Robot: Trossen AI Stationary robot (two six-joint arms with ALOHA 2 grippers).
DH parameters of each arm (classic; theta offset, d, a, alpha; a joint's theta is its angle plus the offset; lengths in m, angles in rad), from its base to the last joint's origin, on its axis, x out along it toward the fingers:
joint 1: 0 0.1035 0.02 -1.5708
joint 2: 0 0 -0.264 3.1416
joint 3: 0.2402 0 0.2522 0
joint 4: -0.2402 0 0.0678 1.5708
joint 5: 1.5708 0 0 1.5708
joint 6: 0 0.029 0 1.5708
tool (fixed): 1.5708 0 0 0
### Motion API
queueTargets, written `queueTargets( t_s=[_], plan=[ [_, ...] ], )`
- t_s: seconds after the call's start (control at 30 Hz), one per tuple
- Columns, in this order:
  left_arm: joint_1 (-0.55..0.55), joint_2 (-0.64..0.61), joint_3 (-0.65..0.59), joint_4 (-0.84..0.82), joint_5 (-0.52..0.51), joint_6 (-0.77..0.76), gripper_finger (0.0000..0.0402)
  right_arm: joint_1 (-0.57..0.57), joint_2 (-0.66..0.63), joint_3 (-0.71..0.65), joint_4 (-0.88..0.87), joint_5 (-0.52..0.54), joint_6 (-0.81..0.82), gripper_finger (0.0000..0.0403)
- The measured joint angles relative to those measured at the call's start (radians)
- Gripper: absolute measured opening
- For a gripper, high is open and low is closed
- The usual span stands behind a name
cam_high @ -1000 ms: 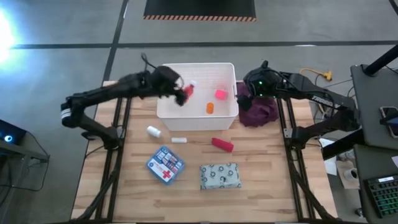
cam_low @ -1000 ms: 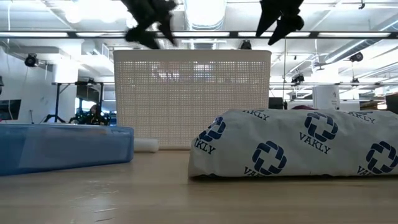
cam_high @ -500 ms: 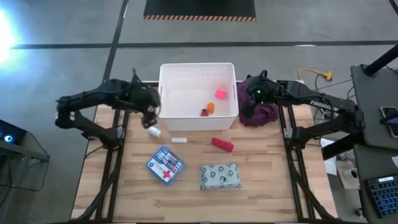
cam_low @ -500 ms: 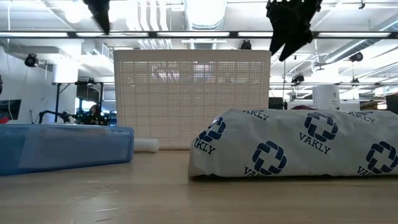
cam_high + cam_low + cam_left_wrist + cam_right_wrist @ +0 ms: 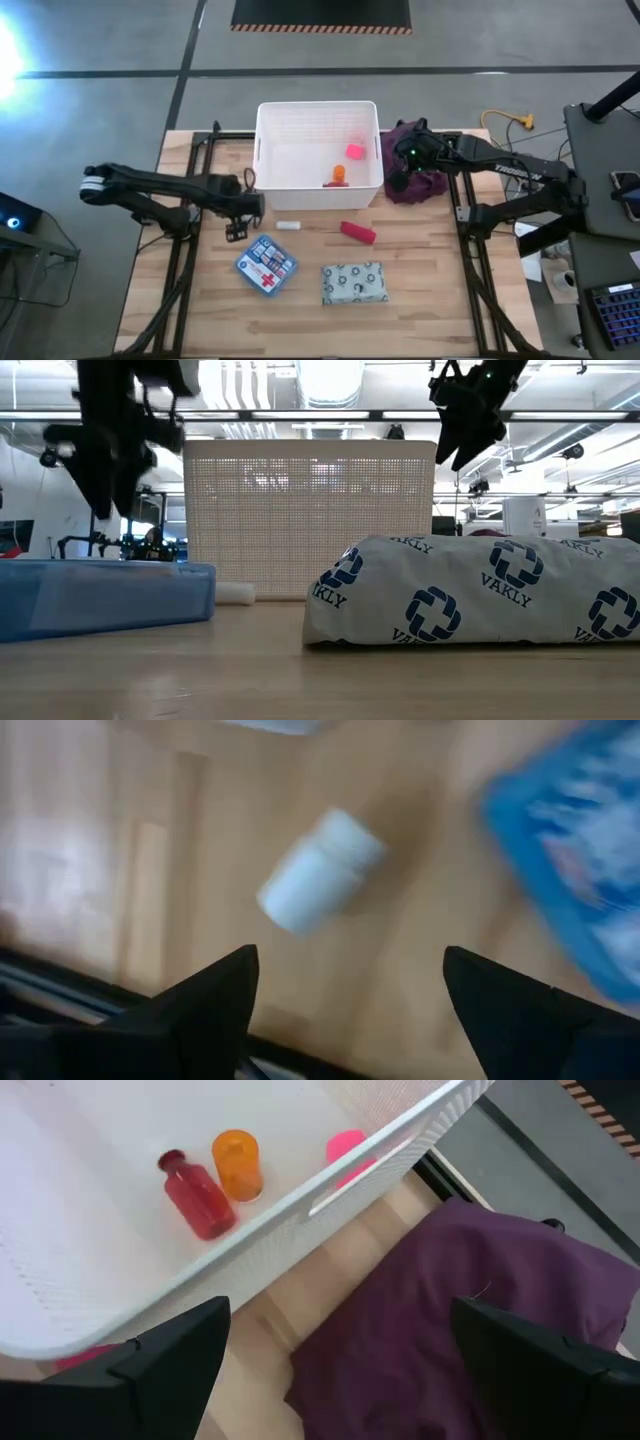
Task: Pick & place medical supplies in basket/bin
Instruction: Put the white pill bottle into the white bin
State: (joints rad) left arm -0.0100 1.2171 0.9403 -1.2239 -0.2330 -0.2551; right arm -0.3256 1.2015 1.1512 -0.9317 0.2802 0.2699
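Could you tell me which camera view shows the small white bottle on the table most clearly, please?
The left wrist view: the white bottle lies on its side on the wood, framed between the open left gripper. In the high view that arm covers it. The low view has it hidden behind the blue kit. The right wrist view misses it.

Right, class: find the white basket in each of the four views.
High view: white basket, far centre of table.
Low view: ribbed wall behind patterned pouch.
Left wrist view: not identifiable.
Right wrist view: rim beside purple cloth.
Shared landmark: orange piece inside.
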Motion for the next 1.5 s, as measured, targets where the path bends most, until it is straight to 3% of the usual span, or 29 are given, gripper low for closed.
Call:
queueTargets(
  t_s=[0.27,0.57,0.67,0.8,0.93,1.07,1.2,1.27,1.4,1.5],
  plan=[
    [0.034,0.089,-0.131,0.159,-0.003,0.223,0.0299,0.000,0.000,-0.008,0.007,0.000,0.002,0.0368],
    [0.131,0.178,-0.200,0.265,-0.005,0.262,0.0299,0.000,0.000,-0.009,0.007,0.000,0.008,0.0368],
    [0.150,0.220,-0.194,0.267,0.068,0.290,0.0294,0.000,0.000,-0.010,0.008,0.000,0.009,0.0368],
    [0.148,0.261,-0.177,0.272,0.091,0.300,0.0263,0.000,0.000,-0.011,0.003,0.000,0.014,0.0368],
    [0.148,0.271,-0.156,0.271,0.099,0.282,0.0207,0.000,0.000,-0.011,0.003,0.001,0.019,0.0368],
    [0.148,0.245,-0.135,0.251,0.136,0.185,0.0157,0.000,0.000,-0.011,0.002,0.001,0.022,0.0368],
    [0.147,0.162,-0.123,0.208,0.188,0.037,0.0141,0.000,0.000,-0.011,0.001,0.001,0.030,0.0368],
    [0.145,0.092,-0.122,0.204,0.190,-0.115,0.0140,0.000,0.000,-0.011,0.001,0.001,0.034,0.0368],
    [0.153,-0.054,-0.140,0.240,0.171,-0.581,0.0139,0.000,0.000,-0.011,0.001,0.002,0.039,0.0368],
    [0.148,-0.122,-0.178,0.268,0.123,-0.805,0.0140,0.000,0.000,-0.011,0.004,0.005,0.042,0.0368]
  ],
)
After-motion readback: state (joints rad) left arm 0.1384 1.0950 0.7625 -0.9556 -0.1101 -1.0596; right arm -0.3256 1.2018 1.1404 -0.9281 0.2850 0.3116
